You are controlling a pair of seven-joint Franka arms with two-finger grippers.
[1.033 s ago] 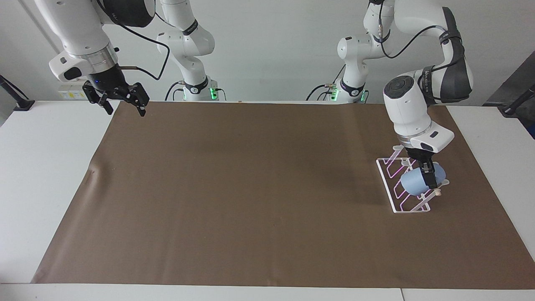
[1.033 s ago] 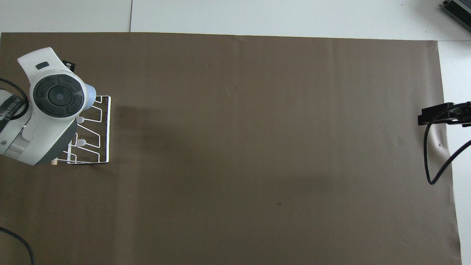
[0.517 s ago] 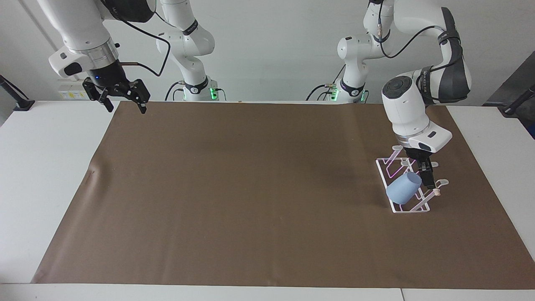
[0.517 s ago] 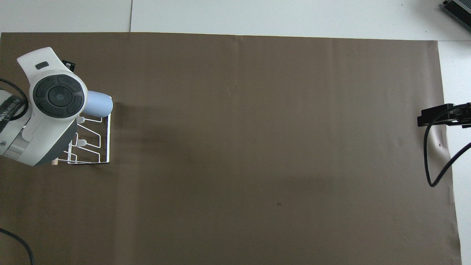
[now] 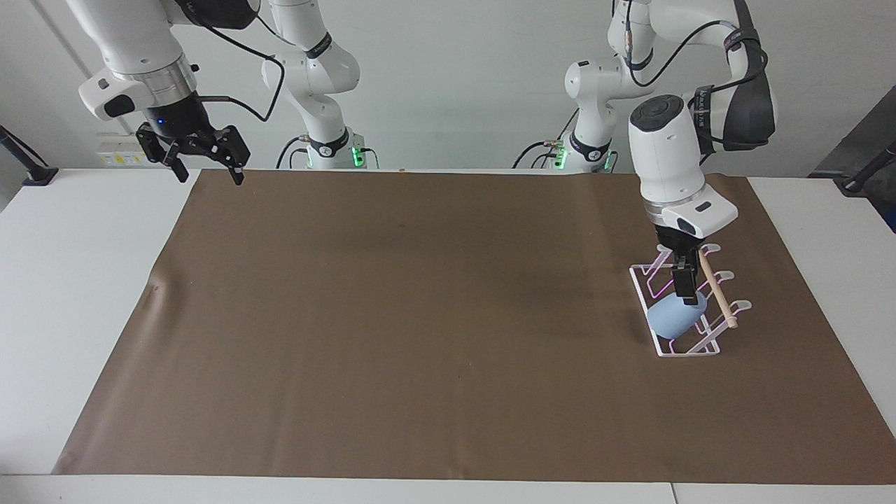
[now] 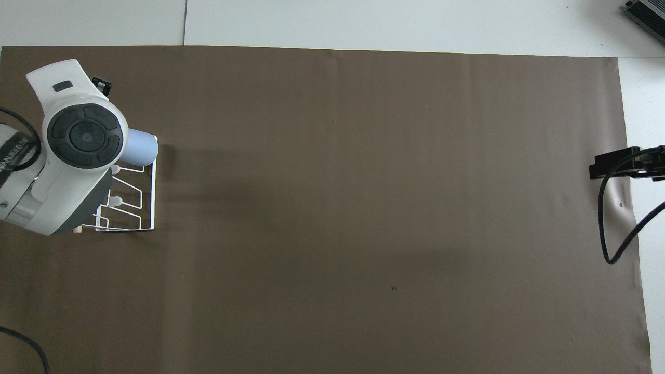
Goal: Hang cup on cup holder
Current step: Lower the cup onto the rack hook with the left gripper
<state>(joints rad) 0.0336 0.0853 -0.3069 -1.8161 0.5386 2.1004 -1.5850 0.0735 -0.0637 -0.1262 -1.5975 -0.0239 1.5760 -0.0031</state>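
Observation:
The blue-grey cup (image 5: 672, 317) sits tilted on a slanted prong of the white wire cup holder (image 5: 656, 338), at the holder's end farther from the robots, beside the wooden dowel (image 5: 716, 291). It also shows in the overhead view (image 6: 142, 147) at the holder's (image 6: 147, 208) farther end. My left gripper (image 5: 684, 294) hangs just above the cup, open and holding nothing. In the overhead view my left hand hides its fingers. My right gripper (image 5: 208, 168) waits open in the air over the table corner at the right arm's end.
A brown mat (image 5: 420, 315) covers most of the white table (image 5: 70, 280). A black cable (image 6: 610, 218) hangs from my right hand (image 6: 621, 162) in the overhead view. The holder's other prongs (image 6: 127, 195) are bare.
My left gripper has let go of the cup and risen above it. The cup has slid down onto the holder's prong. My right gripper has drifted slightly up.

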